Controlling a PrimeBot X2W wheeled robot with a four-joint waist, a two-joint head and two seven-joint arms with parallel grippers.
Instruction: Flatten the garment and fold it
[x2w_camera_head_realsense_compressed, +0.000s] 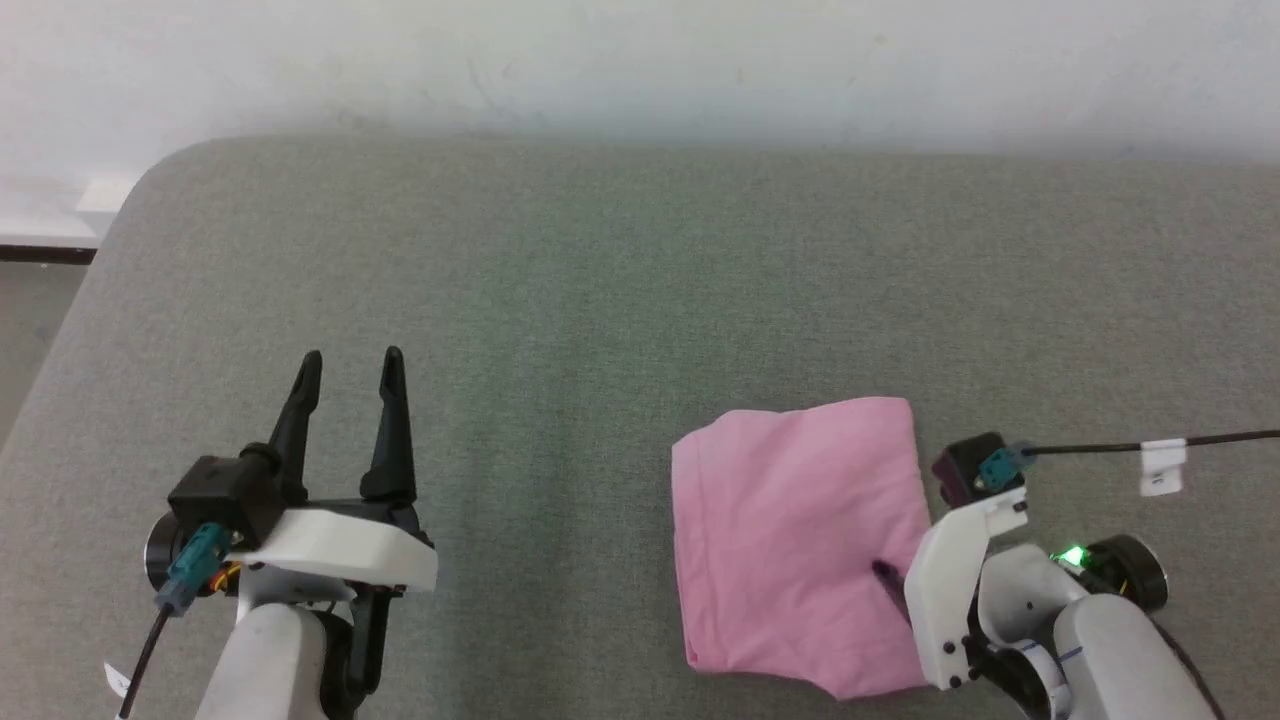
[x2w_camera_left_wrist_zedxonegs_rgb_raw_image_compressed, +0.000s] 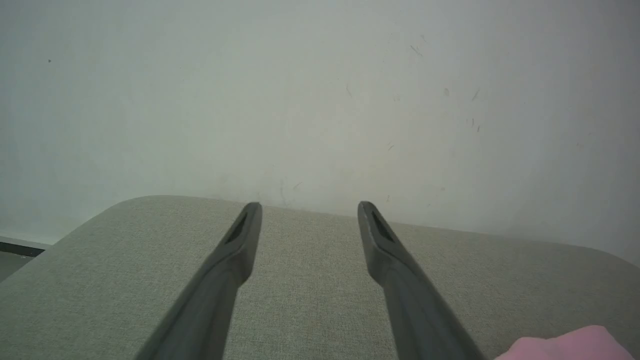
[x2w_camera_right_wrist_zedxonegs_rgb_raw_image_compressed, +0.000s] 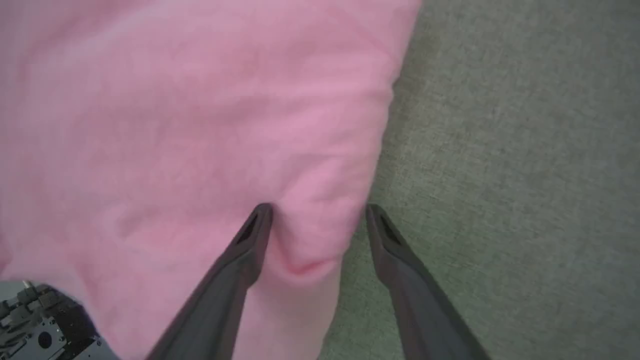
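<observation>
On the near right part of the grey cushion (x2w_camera_head_realsense_compressed: 600, 280): garment (x2w_camera_head_realsense_compressed: 800, 540) lies as a compact pink block, layers doubled over, its near-right corner sagging out past the rest. Folded enough, do you reckon? (K.)

Looks mostly folded to me. One small pucker stands up at its right edge. Right gripper (x2w_camera_right_wrist_zedxonegs_rgb_raw_image_compressed: 317, 212) straddles that pucker, fingers spread wide, gripping nothing. One finger is against the cloth, the other over the cushion just beside the edge. (M.)

So the step is getting clear without spoiling the fold? (K.)

My judgement, no: it's closing on the right edge to adjust it. Thin soft cloth will follow anything that rubs it. After letting go, lift straight up off the surface, no sideways sweep, so the finger on top doesn't drag the upper layer. If the pucker remains, press it flat from the middle outward. (M.)

Left gripper (x2w_camera_head_realsense_compressed: 351, 358)? (K.)

Well apart, over bare cushion on the left, fingers wide, empty; pale wall (x2w_camera_left_wrist_zedxonegs_rgb_raw_image_compressed: 300, 75) beyond. It could pin the far-left edge during any smoothing. (M.)
</observation>
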